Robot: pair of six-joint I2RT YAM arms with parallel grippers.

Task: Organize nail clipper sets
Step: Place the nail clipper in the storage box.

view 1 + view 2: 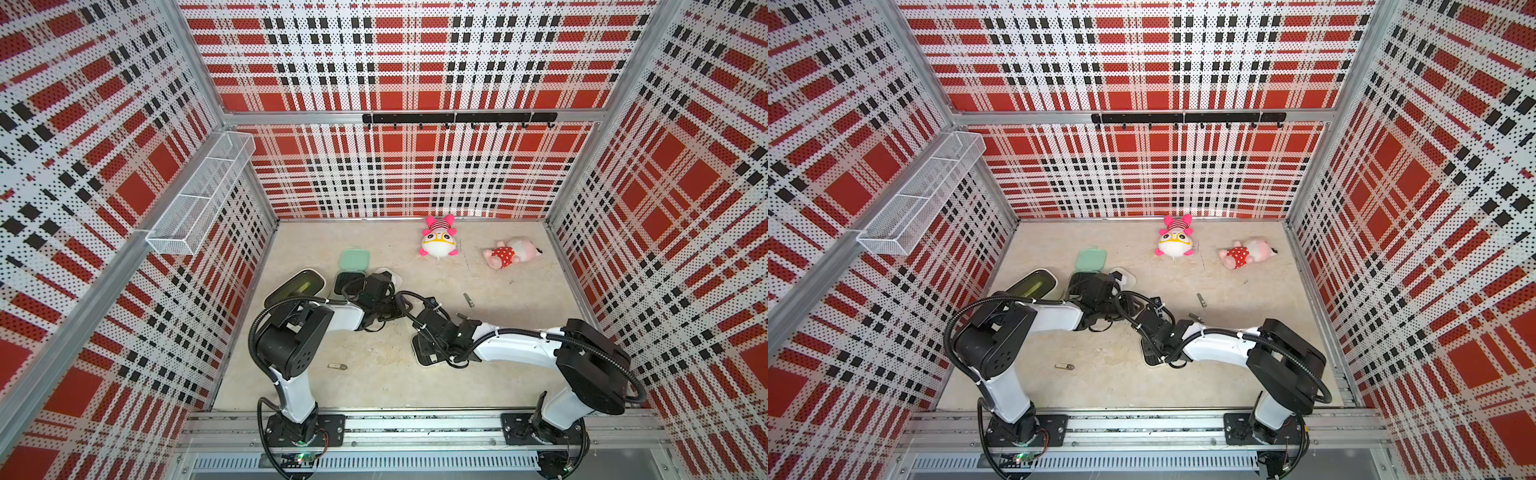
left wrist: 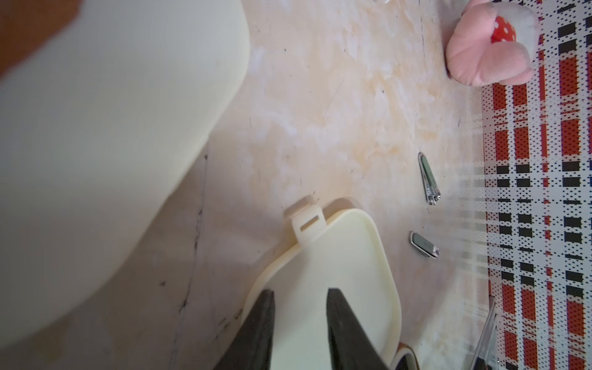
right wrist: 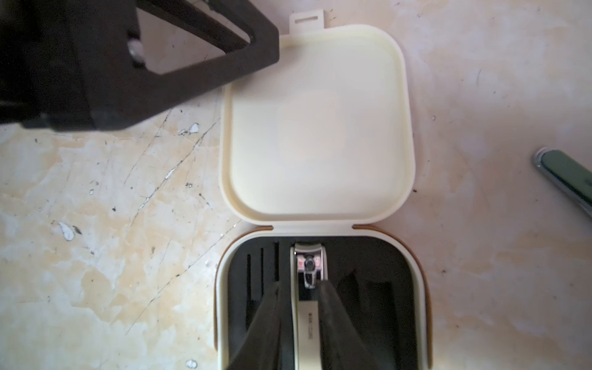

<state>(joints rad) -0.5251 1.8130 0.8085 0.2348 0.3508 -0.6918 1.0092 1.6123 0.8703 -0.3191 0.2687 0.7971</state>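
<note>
Reaching inward in a top view, both arms meet over an open cream case (image 1: 426, 364); a mint case (image 1: 353, 258) lies open just beyond the left hand (image 1: 380, 301). In the left wrist view, that hand's fingers (image 2: 261, 320) stand apart above the cream lid (image 2: 352, 256), clasping nothing, with two loose clippers (image 2: 429, 177) off to its side. In the right wrist view, the right hand (image 3: 301, 286) pinches a silver clipper (image 3: 309, 264) lying in the case's black insert (image 3: 378, 304).
</note>
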